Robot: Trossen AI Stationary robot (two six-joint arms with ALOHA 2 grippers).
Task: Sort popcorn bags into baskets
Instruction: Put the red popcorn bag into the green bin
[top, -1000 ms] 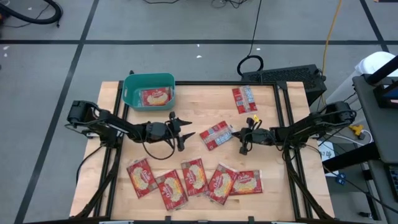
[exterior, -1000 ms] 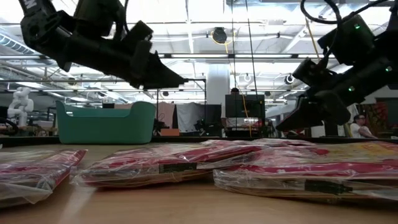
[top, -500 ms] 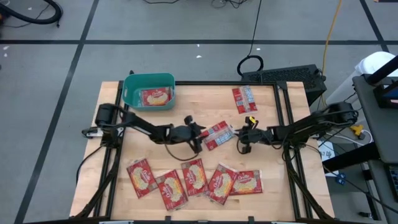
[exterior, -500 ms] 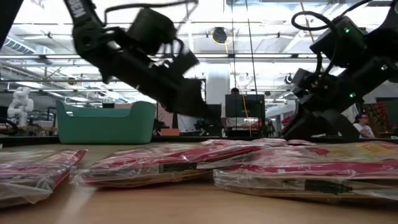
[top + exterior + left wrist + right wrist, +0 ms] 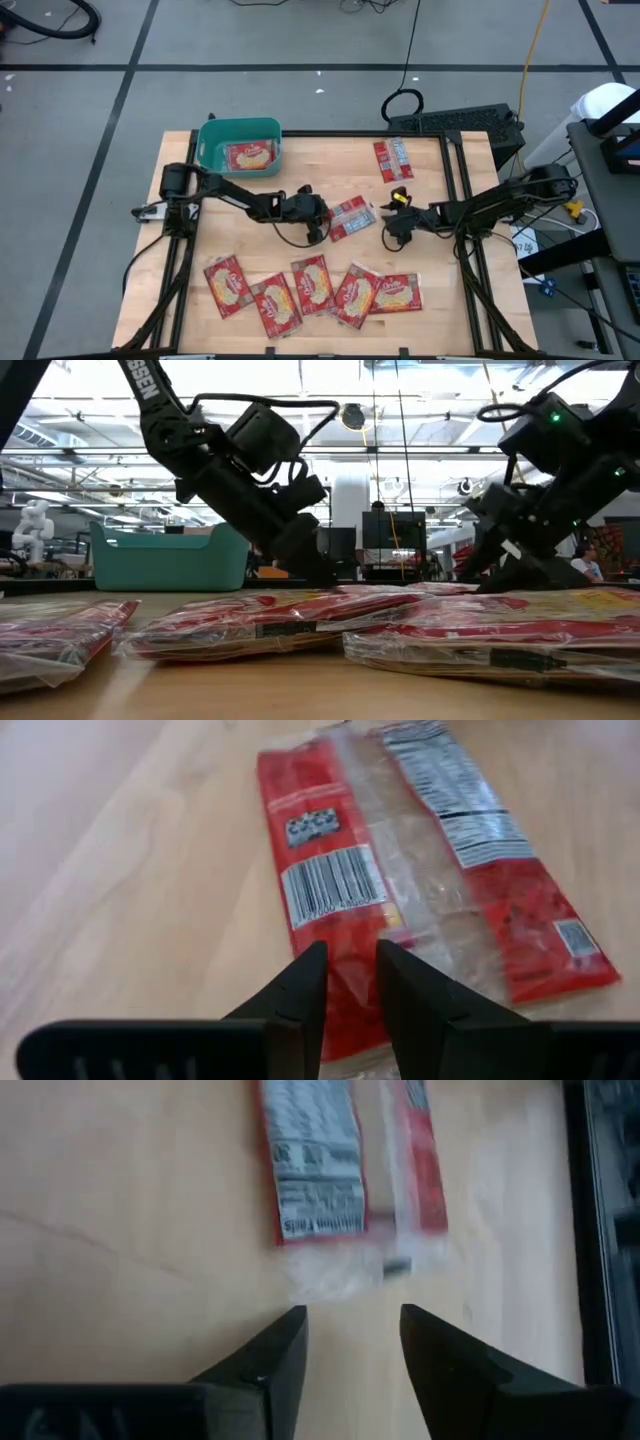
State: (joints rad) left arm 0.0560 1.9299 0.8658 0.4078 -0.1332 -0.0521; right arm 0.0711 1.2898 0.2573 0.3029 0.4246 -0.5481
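A popcorn bag [image 5: 350,215] lies back up in the middle of the table, showing its barcode and clear middle seam [image 5: 400,890]. My left gripper [image 5: 323,226] [image 5: 352,955] is down at that bag's left end, fingers open by a narrow gap. My right gripper [image 5: 390,237] [image 5: 352,1320] stands open just right of the same bag [image 5: 340,1160], apart from it. The teal basket [image 5: 205,150] at the far left holds one bag [image 5: 250,156]. Several bags [image 5: 310,290] lie flat along the near edge. My left gripper comes at the bag slanting down from the table's left. Its fingertips [image 5: 312,970] stand over the red barcode strip beside the clear middle seam at the bag's left end [image 5: 352,995], with red wrapper showing in the gap. The bag lies flat on the table. Whether they have hold, I cannot tell.
Another bag [image 5: 393,160] lies back up at the far right of the table. Bare wood stretches between the basket and the middle bag. Black frame rails [image 5: 190,230] run along the table's left and right sides. The basket [image 5: 170,555] stands behind the near bags in the low view.
My left gripper has gone toward the table's right edge and down to the middle bag, tipping downward, and its fingers have closed to a narrow gap. My right gripper has stayed in place, rolled at the wrist, and parted its fingers. The bag has not moved.
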